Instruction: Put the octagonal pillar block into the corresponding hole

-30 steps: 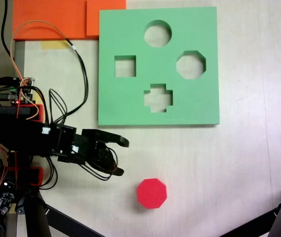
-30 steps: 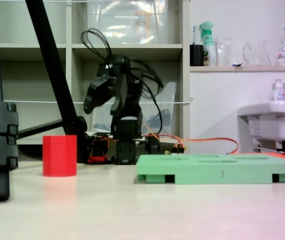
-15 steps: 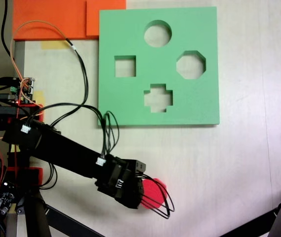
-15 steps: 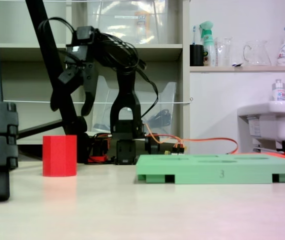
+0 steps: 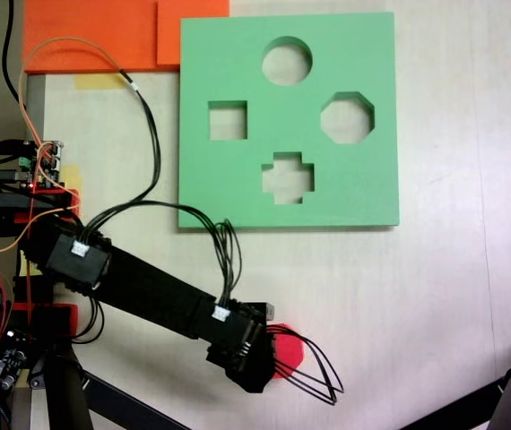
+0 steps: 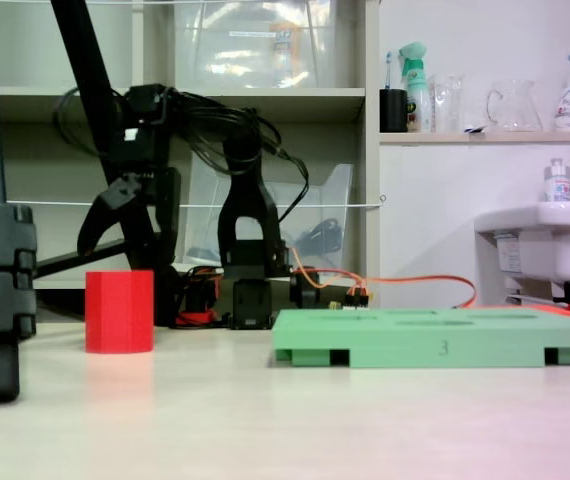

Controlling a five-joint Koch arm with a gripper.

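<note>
Above the octagonal pillar block (image 6: pixel 119 311), at about four o'clock from the arm's base in a fixed view (image 5: pixel 284 351), the gripper (image 6: pixel 125 243) hangs with its jaws spread apart, tips just over the red top, not touching it. Up at twelve o'clock from the block, the green foam board (image 5: pixel 238 179) lies flat, the corresponding hole (image 5: pixel 348 117) at its three o'clock side.

One red octagonal block (image 6: pixel 119 311). One green foam board (image 5: pixel 238 188) with four cut-outs: one round (image 5: pixel 287 61), one square (image 5: pixel 227 121), one octagonal (image 5: pixel 347 117), one cross-shaped (image 5: pixel 288 177). Two orange foam pieces (image 5: pixel 94 31), far left.
</note>
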